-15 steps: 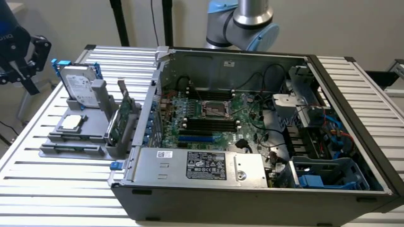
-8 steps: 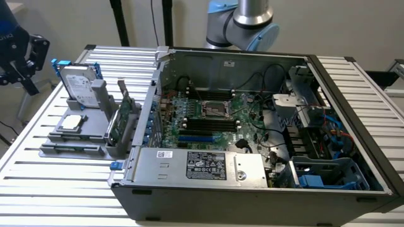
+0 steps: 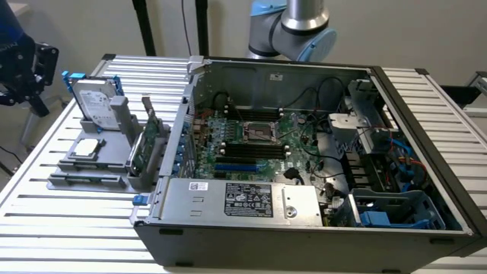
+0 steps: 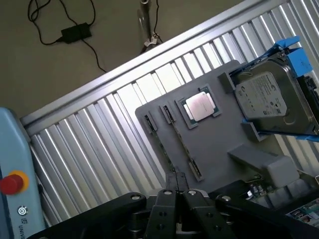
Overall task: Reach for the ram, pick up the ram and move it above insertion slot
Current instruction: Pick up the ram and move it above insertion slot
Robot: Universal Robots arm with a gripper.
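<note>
Wrist view: the gripper (image 4: 177, 191) is seen as black metal linkages whose two fingers are pressed together, with nothing held between them. Beyond its tips the ram (image 4: 180, 144) is seen edge-on as a thin dark strip, seated upright between small clips on a flat grey plastic holder (image 4: 219, 144). A square processor (image 4: 200, 106) with a shiny metal lid is laid flat just beside the ram. On the processor's other side, a hard drive (image 4: 266, 97) is propped tilted in a blue bracket (image 4: 299, 50). The gripper is kept apart from the ram.

In the exterior view, the holder (image 3: 65, 180) is placed on a ribbed aluminium table (image 3: 76, 228), at the exterior view's left of an open computer case (image 3: 304, 234). A taller green expansion card (image 3: 145, 145) is stood upright on the holder's side nearest the case. A green motherboard (image 3: 255, 137) with black slots is exposed inside the case. The arm (image 3: 300, 23), grey with light blue caps, is seen at the far side.
</note>
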